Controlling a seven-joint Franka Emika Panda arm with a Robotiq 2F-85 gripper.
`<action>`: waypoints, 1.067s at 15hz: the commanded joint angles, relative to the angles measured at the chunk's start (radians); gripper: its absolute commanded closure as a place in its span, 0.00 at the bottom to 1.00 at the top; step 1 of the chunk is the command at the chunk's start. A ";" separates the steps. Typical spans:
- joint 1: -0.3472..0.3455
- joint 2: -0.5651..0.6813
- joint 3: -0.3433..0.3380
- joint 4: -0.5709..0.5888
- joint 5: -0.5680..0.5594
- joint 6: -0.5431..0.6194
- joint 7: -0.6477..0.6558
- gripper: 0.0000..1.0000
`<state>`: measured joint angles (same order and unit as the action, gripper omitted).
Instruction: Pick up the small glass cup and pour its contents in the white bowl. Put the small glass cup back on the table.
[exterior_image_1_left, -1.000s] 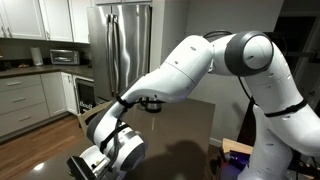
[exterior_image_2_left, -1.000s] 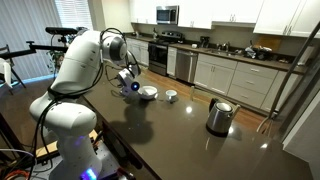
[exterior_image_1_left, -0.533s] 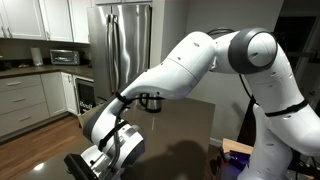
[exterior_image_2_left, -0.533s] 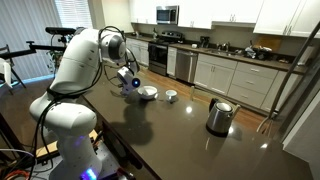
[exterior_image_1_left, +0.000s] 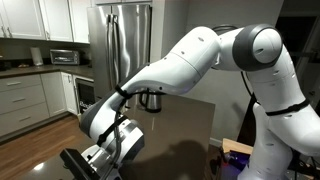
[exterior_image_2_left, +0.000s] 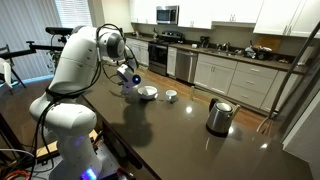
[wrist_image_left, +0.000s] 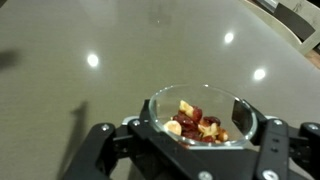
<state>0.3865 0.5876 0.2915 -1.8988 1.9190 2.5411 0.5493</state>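
My gripper (wrist_image_left: 205, 138) is shut on the small glass cup (wrist_image_left: 215, 100), one finger on each side of its wall. The cup is upright and holds red and pale yellow pieces. It hangs above the dark brown table (wrist_image_left: 110, 50). In an exterior view my gripper (exterior_image_2_left: 129, 78) is raised a little above the table (exterior_image_2_left: 180, 135), just beside the white bowl (exterior_image_2_left: 147, 93). In an exterior view the gripper (exterior_image_1_left: 90, 158) is low and close to the camera, and the bowl is hidden there.
A small pale dish (exterior_image_2_left: 171, 96) sits just past the bowl. A steel kettle (exterior_image_2_left: 219, 115) stands further along the table, and also shows behind my arm (exterior_image_1_left: 150, 100). Kitchen counters (exterior_image_2_left: 235, 65) and a fridge (exterior_image_1_left: 125, 45) lie beyond the table.
My gripper has risen with the cup and drawn slightly away from the white bowl. The bowl, dish and kettle have not moved.
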 joint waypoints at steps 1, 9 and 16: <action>0.018 -0.060 -0.002 -0.025 -0.066 0.066 0.070 0.43; 0.022 -0.108 -0.005 -0.041 -0.172 0.151 0.118 0.43; -0.005 -0.091 -0.012 -0.015 -0.145 0.095 0.073 0.18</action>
<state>0.3794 0.4991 0.2828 -1.9124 1.7766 2.6380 0.6185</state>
